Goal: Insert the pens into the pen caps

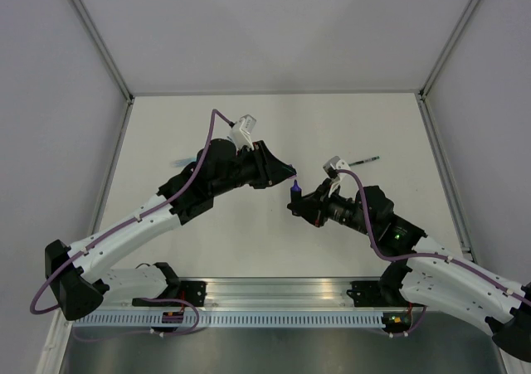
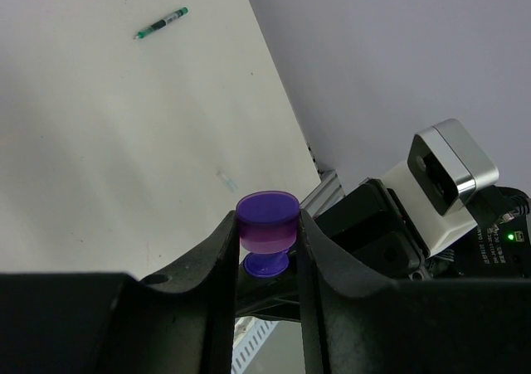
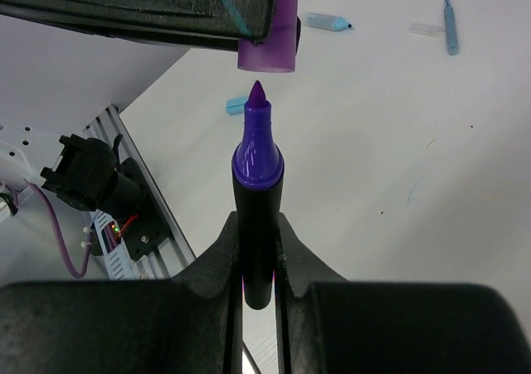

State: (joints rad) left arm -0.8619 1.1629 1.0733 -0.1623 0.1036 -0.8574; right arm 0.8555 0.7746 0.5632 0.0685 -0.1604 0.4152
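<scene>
The left gripper (image 2: 267,240) is clamped on the purple cap (image 2: 267,218), a smooth, translucent plastic tube held above the tabletop (image 2: 99,158). The right gripper (image 3: 259,241) is clamped on the black-and-purple marker (image 3: 257,154), its pointed tip just short of the cap's mouth. The push should run straight along the barrel, tip centred, since the glossy round plastic could slip.

White table (image 1: 249,125); purple cap (image 2: 266,222); black-purple marker (image 3: 258,167); green pen (image 2: 162,23); light blue marker (image 3: 328,21).
</scene>
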